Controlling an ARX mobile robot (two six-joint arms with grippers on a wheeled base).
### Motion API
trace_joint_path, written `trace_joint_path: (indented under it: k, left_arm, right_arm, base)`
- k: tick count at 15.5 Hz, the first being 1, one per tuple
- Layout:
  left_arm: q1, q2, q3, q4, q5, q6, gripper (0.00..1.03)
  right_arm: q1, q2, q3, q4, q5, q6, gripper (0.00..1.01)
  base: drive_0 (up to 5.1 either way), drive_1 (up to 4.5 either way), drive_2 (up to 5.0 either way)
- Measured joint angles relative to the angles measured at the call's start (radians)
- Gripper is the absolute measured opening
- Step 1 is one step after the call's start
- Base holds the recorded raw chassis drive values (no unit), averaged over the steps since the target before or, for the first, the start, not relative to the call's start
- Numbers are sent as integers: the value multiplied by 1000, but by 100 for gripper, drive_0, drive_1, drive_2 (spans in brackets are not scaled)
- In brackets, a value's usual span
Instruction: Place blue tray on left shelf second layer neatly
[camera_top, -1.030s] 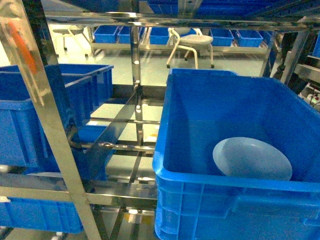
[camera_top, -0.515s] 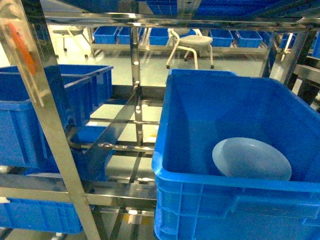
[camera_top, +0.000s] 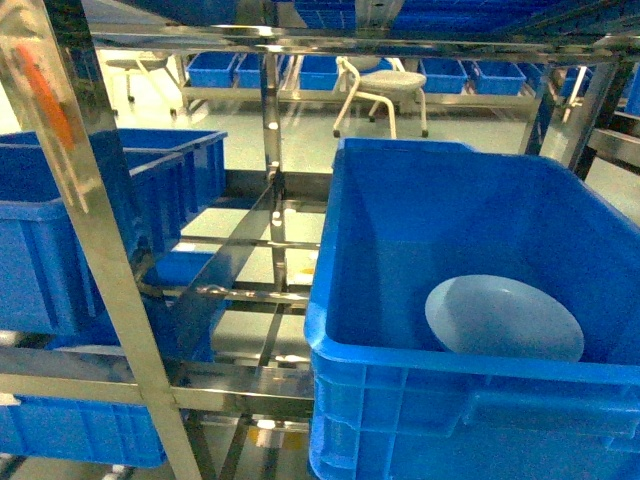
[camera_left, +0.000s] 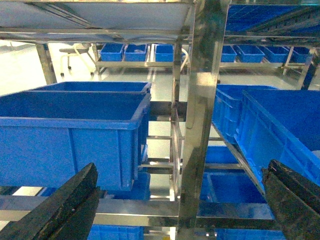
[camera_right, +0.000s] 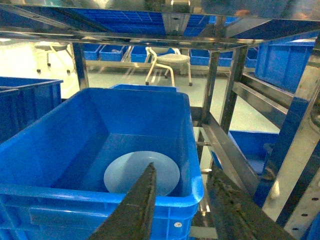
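The pale blue tray (camera_top: 505, 318) lies on the floor of a deep blue crate (camera_top: 400, 230) on the right of the steel rack; it also shows in the right wrist view (camera_right: 127, 172). The left shelf second layer (camera_top: 235, 293) is the tier of shiny crossbars in the left bay, partly taken up by another blue crate (camera_top: 70, 230). My right gripper (camera_right: 182, 175) hangs nearly closed in front of the tray's crate, outside its near wall, holding nothing. My left gripper (camera_left: 180, 200) is wide open in front of a steel upright (camera_left: 200, 125). Neither gripper shows in the head view.
A slanted steel upright (camera_top: 90, 230) crosses the left of the head view. More blue crates stand on the tier below (camera_top: 80, 430) and on far racks (camera_top: 440, 72). A white stool (camera_top: 385, 92) stands on the floor behind. A steel rail (camera_right: 225, 150) runs right of the tray's crate.
A dark shape at the head view's far right edge behind the rack is gone. The tray, crates and rack sit as before.
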Motion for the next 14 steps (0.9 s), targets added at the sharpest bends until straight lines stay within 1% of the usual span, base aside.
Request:
trace_joint_path:
  k: [5, 6, 7, 14]
  left_arm:
    - [0, 0, 0, 0, 0, 0, 98]
    - [0, 0, 0, 0, 0, 0, 98]
    - [0, 0, 0, 0, 0, 0, 98]
    - [0, 0, 0, 0, 0, 0, 98]
  right_arm:
    - [0, 0, 0, 0, 0, 0, 91]
    - [0, 0, 0, 0, 0, 1, 100]
    - [0, 0, 0, 0, 0, 1, 97]
    - [0, 0, 0, 0, 0, 1, 98]
  base:
    - [0, 0, 0]
    - [0, 0, 0]
    - [0, 0, 0]
    - [0, 0, 0]
